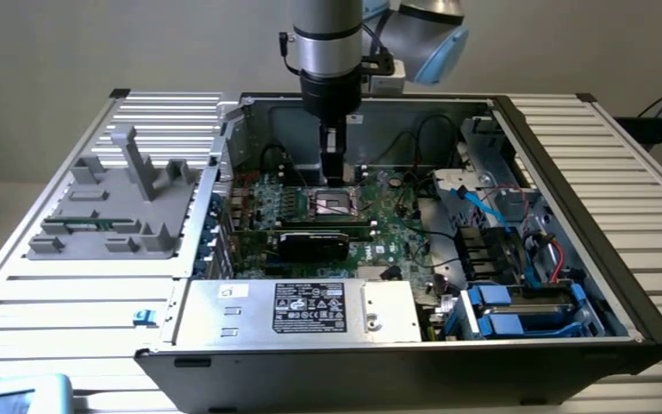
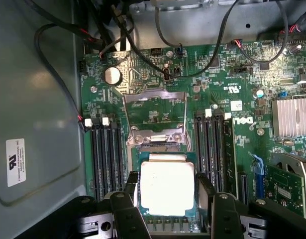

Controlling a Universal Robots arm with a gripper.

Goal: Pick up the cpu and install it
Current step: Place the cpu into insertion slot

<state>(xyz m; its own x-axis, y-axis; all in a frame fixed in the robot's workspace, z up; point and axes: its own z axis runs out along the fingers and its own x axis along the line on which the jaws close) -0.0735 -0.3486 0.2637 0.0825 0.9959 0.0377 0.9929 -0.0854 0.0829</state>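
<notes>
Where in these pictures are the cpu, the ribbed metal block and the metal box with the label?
cpu [image 2: 167, 186], wrist view, middle of its silvery top.
ribbed metal block [image 2: 293, 117], wrist view, middle of its ribs.
labelled metal box [image 1: 308, 309], exterior view, on its label.

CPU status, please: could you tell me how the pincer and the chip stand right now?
Pincer shut on the cpu by its edges. The cpu level over the open socket, seating unclear. Load plate raised, no cable across.

Green motherboard [image 2: 232, 114] spreads beneath the pincer [image 1: 331, 172]; black memory slots [image 2: 105, 159] flank it on both sides; black cables [image 2: 108, 35] bunch beyond it; a grey plastic shroud [image 1: 107, 211] lies well apart on the slatted tabletop [image 1: 66, 310], toward the exterior view's left
</notes>
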